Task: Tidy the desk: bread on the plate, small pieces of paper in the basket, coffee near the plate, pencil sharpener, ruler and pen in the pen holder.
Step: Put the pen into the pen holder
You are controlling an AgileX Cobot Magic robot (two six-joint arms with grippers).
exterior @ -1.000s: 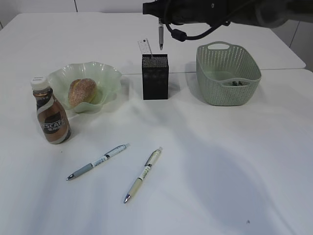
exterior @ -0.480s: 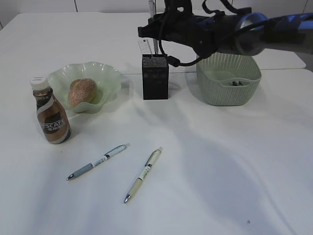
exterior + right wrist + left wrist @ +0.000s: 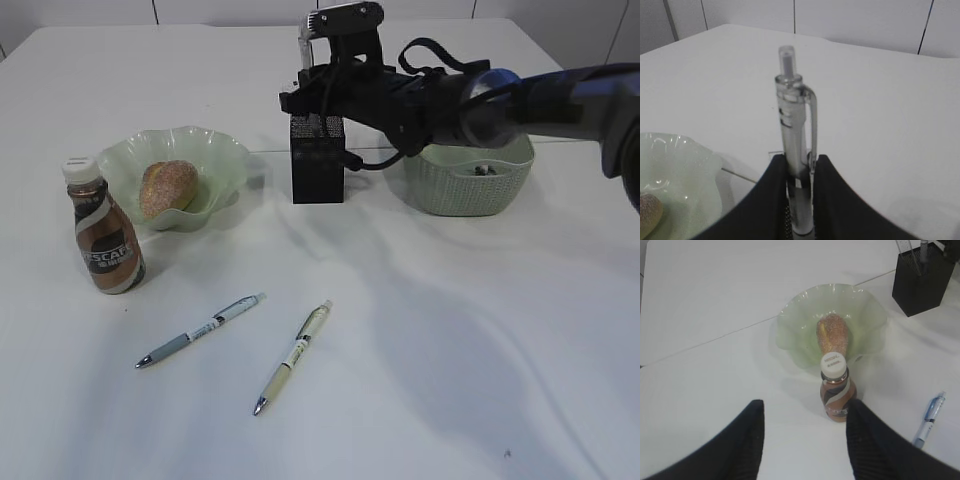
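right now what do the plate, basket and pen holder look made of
Plate: probably translucent pale green glass or plastic; its wavy rim is glossy and light shows through. Basket: likely moulded matte green plastic, with regular woven-look perforations and a cut-out handle. Pen holder: seemingly black metal mesh with a matte finish; fine holes speckle its walls, though perforated plastic is possible.

Exterior view: looks down at a slant from the front, far back, and sees most of the table top point(image 3: 450, 350).
Left wrist view: high up, looks down past its fingers point(image 3: 875, 445) at the plate point(image 3: 795, 330) and coffee bottle point(image 3: 836, 390).
Right wrist view: very close, looks sideways at a held pen point(image 3: 795, 145).
Shared: the plate point(image 3: 225, 155) shows in all three; the pen holder point(image 3: 318, 160) in the first two.
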